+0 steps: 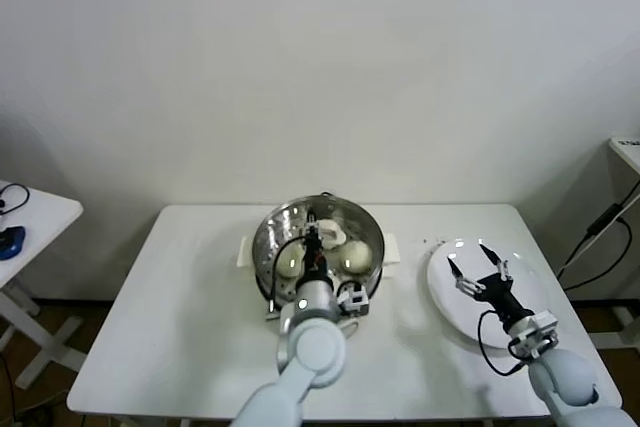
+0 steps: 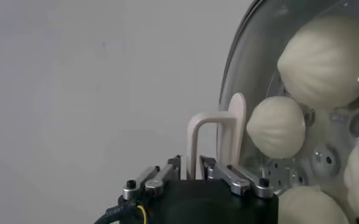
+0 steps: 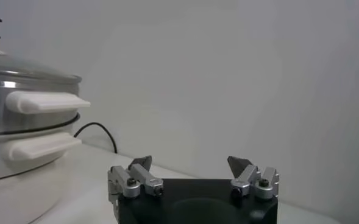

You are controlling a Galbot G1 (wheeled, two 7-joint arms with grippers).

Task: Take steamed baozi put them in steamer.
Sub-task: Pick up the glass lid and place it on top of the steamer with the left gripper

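Kim: Left arm sits closest in the head view, mid-front. Its left pincer [image 1: 313, 243] is over the steamer [image 1: 275, 222], right at the pot's centre.

Lee: Holding anything?

Kim: The white arched handle [image 2: 219, 137] of the glass lid [image 2: 252, 67] stands between the jaws in the left wrist view. Clenched or released, I cannot tell; the tips are hidden behind the pincer body.

Lee: Lid on or off?

Kim: On. The right wrist view shows it seated on the steel rim, with white side handles stacked below.

Lee: Buns?

Kim: Four buns [image 2: 331, 58] inside the steamer, seen through the glass on the perforated tray. They are cream and pleated, spread round the tray. Head view shows two clearly, one either side of the left pincer.

Lee: Steamer location?

Kim: Middle of the white surface [image 1: 180, 327], towards the back edge.

Lee: Right side?

Kim: Right pincer [image 1: 478, 259] hangs above the white plate [image 1: 445, 297], well apart from the steamer. Jaws are spread wide, released, nothing between them. Right wrist view confirms the gap.

Lee: Plate contents?

Kim: Bare white is all I can see of it; the right pincer covers part.

Lee: Anything else?

Kim: Black cable [image 3: 97, 131] behind the steamer in the right wrist view. Small side table [image 1: 40, 212] at far left.
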